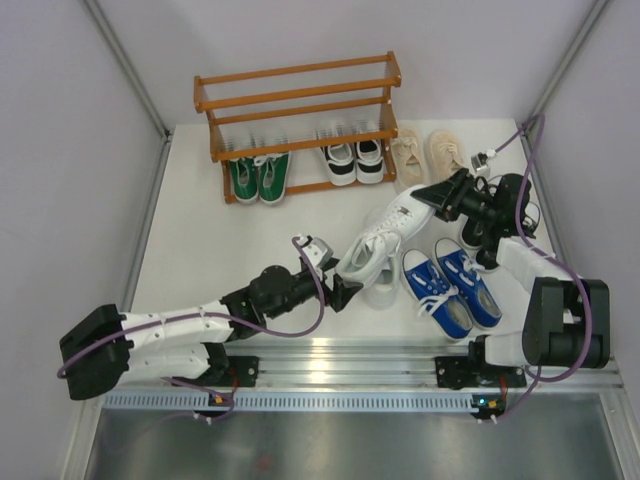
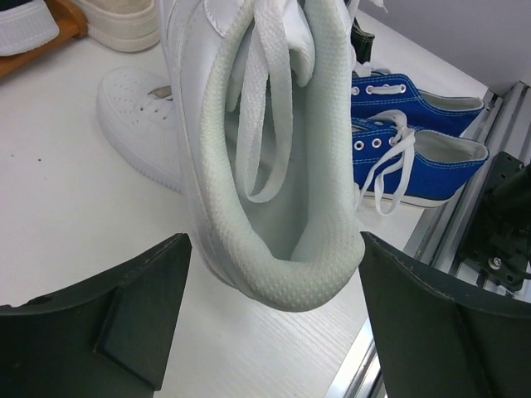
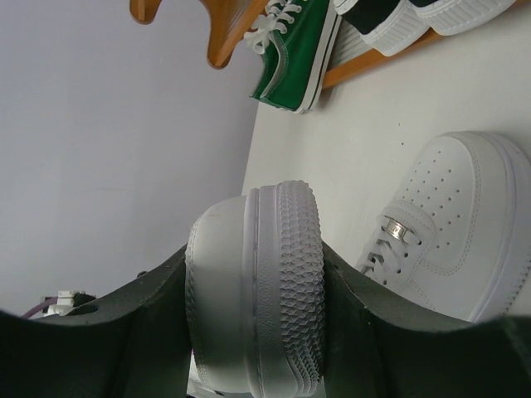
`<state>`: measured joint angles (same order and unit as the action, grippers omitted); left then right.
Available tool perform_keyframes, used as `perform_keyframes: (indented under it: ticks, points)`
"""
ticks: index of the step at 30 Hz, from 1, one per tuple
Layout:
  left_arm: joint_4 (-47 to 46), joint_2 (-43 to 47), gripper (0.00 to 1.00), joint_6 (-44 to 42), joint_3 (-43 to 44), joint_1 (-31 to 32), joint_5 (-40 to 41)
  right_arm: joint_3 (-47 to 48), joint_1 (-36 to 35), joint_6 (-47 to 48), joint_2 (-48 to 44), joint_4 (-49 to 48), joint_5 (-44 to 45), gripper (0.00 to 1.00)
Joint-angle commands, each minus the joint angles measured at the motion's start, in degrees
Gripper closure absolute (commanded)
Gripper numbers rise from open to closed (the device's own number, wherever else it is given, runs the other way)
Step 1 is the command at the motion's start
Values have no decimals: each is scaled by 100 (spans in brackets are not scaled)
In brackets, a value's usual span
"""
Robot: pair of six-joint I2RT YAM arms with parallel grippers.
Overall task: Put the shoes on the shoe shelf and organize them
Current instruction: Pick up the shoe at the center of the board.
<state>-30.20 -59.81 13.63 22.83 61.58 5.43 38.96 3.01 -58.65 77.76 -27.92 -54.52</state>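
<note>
A plain white shoe (image 1: 385, 235) hangs tilted above the table, and my right gripper (image 1: 432, 197) is shut on its toe. In the right wrist view the toe (image 3: 257, 290) fills the gap between the jaws of the right gripper (image 3: 253, 257). My left gripper (image 1: 340, 290) is open at the heel. Its fingers (image 2: 124, 315) stand on either side of the padded collar (image 2: 274, 207) without pressing it. The other white shoe (image 1: 380, 292) lies on the table below. The shoe shelf (image 1: 300, 85) holds a green pair (image 1: 258, 177) and a black-and-white pair (image 1: 355, 160) on its bottom tier.
A beige pair (image 1: 428, 155) lies right of the shelf. A blue canvas pair (image 1: 452, 285) sits close to the held shoe, in front of the right arm. A dark shoe (image 1: 470, 238) shows partly under that arm. A metal rail (image 1: 330, 365) runs along the near edge.
</note>
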Motion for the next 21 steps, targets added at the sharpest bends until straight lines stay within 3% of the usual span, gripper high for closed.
perform_keyframes:
  ticks: [1,5,12,15,16,17,21]
  points:
    - [-522,-258,14,-71,177,-6,80,121,-37,-296,-164,-416,-173,100]
    - [-523,-601,19,-36,432,-6,212,121,-54,-296,-156,-398,-182,100]
    - [-821,-866,39,105,547,-23,494,121,-63,-252,-129,-390,-190,100]
    - [-848,-813,35,105,582,-23,336,129,-72,-234,-120,-372,-190,100]
    - [-848,-787,25,88,582,-23,292,129,-81,-226,-112,-354,-190,100]
    - [-865,-752,22,105,574,-23,257,129,-81,-217,-112,-346,-190,100]
    - [-935,-576,16,157,477,-23,212,138,-81,-182,-112,-328,-182,100]
